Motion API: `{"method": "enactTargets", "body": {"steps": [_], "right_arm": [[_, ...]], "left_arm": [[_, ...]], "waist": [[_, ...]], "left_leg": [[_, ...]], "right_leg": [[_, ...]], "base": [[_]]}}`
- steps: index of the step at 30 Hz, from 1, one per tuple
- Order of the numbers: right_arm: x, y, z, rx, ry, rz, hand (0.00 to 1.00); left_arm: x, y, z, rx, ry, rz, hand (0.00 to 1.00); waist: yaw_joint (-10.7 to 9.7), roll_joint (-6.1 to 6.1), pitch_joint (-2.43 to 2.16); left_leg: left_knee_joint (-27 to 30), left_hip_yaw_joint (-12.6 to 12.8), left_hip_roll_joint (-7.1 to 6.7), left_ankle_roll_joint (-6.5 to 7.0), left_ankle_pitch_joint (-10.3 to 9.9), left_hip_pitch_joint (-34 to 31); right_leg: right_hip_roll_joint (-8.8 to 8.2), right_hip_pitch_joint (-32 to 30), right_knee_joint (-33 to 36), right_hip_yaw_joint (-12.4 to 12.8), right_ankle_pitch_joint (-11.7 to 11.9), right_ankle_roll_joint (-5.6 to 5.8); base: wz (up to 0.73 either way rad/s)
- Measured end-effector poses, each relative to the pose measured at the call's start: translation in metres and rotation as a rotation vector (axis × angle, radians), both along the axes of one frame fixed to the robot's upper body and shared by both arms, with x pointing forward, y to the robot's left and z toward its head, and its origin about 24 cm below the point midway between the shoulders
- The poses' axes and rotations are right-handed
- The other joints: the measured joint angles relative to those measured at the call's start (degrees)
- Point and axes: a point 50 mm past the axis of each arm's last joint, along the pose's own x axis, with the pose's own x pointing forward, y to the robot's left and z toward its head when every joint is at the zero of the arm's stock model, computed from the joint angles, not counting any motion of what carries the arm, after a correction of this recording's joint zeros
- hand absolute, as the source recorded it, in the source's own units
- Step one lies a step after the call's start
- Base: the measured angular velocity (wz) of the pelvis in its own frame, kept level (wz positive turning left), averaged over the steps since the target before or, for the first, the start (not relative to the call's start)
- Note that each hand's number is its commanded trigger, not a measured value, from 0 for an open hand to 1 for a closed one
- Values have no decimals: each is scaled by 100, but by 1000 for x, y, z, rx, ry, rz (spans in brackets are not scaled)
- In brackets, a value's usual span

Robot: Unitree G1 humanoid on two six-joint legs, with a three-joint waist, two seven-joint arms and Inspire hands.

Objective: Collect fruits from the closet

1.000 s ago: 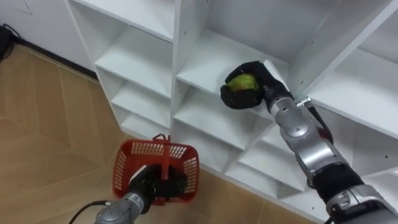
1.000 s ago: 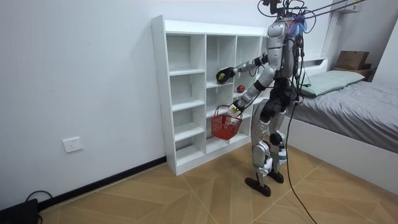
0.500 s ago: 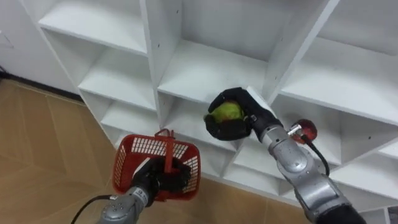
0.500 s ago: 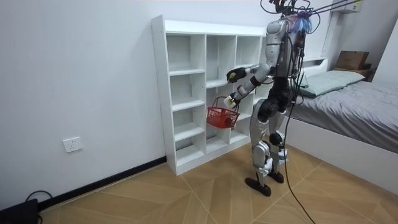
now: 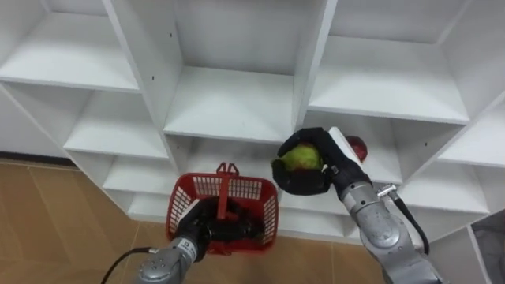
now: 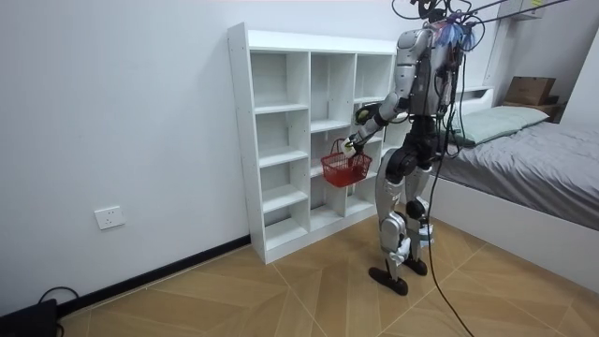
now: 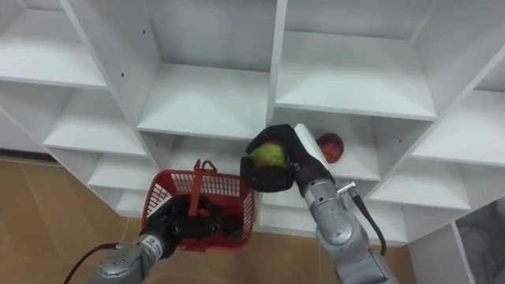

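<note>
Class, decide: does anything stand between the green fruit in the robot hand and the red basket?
Nothing visible does: only open air lies between the green fruit, gripped in the right robot hand, and the red basket.

Green fruit (image 5: 302,157) in right robot hand (image 5: 306,184); red fruit (image 5: 357,147) on shelf (image 5: 390,166).

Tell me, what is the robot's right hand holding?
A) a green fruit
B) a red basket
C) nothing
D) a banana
A: the right hand is curled round a green fruit, while the left hand carries the red basket.
</note>
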Motion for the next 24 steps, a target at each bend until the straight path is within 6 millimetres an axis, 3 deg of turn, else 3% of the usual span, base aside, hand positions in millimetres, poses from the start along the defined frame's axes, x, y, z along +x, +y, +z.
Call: {"method": "enactTargets", "body": {"steps": [5, 12, 24], "right_arm": [[-3, -3, -7, -10, 14, -34, 100], [-7, -3, -19, -16, 59, -43, 100], [-16, -9, -42, -3, 165, -61, 100]], "left_arm": [[-1, -3, -1, -13, 5, -1, 100], [-1, -4, 0, -24, -5, 1, 100], [7, -13, 16, -76, -116, -76, 100]], "waist": [[1, 44, -4], [7, 331, -12], [10, 325, -12]], "left_leg": [[-26, 8, 6, 0, -1, 4], [-84, 62, 24, -5, 2, -29], [-85, 96, 14, 1, 7, -124]], "right_leg": [[-2, -7, -12, 1, 1, 1], [-13, -91, -5, 11, 1, 1], [-28, -195, -4, -5, -5, 8]], "base": [[-1], [-2], [-1]]}}
